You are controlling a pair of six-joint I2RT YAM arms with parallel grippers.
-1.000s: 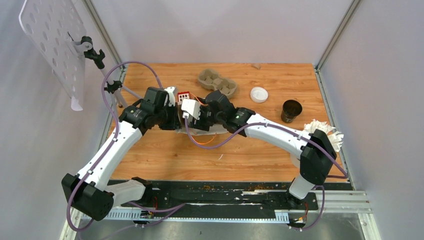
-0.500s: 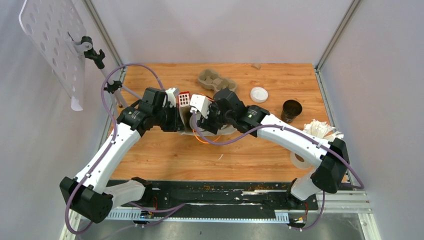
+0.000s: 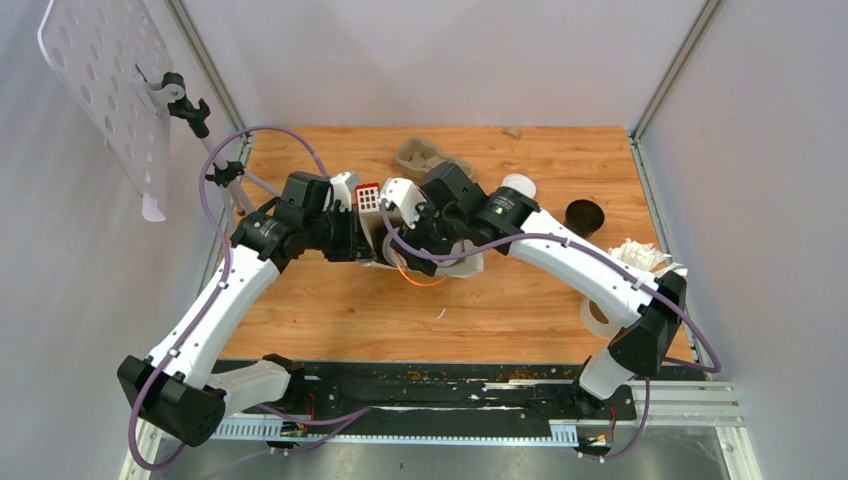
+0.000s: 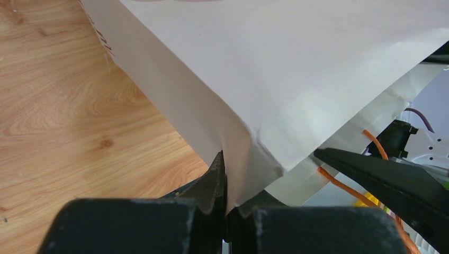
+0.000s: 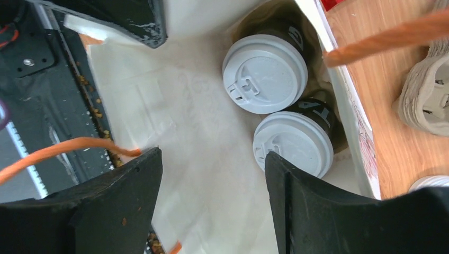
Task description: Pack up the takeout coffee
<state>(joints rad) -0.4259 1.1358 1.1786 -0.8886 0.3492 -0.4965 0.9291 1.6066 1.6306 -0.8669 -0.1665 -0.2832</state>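
Left wrist view: the left gripper [image 4: 226, 177] is seen clamped on a folded edge of the white paper bag [image 4: 296, 79], its jaws pressed together with only paper between them. The edge appears to be pinched and drawn aside so that the bag's mouth is spread for loading. Without that hold the limp paper would probably sag shut. The bag rests on the wooden table [image 4: 58, 106].

In the right wrist view, the right gripper [image 5: 212, 159] is held over the open mouth of the bag, its fingers spread wide with nothing between them. That wide stance is judged to give clearance from what lies below.

The takeout coffee is found inside the bag, against the wall on the right of that view. A first cup [image 5: 265, 73] and a second cup [image 5: 293, 144] are set just beside each other, lids facing the camera. Whether they touch cannot be told. Each is capped with a white round lid bearing a raised sip tab, and dark brownish sides with pale lettering show beneath.

Further right, outside the bag, the pulp tray [image 5: 429, 95] lies on the table. In the top external view a loose white lid [image 3: 520, 183] and an uncapped dark cup [image 3: 583, 215] are seen apart from the bag, so packing is judged unfinished.
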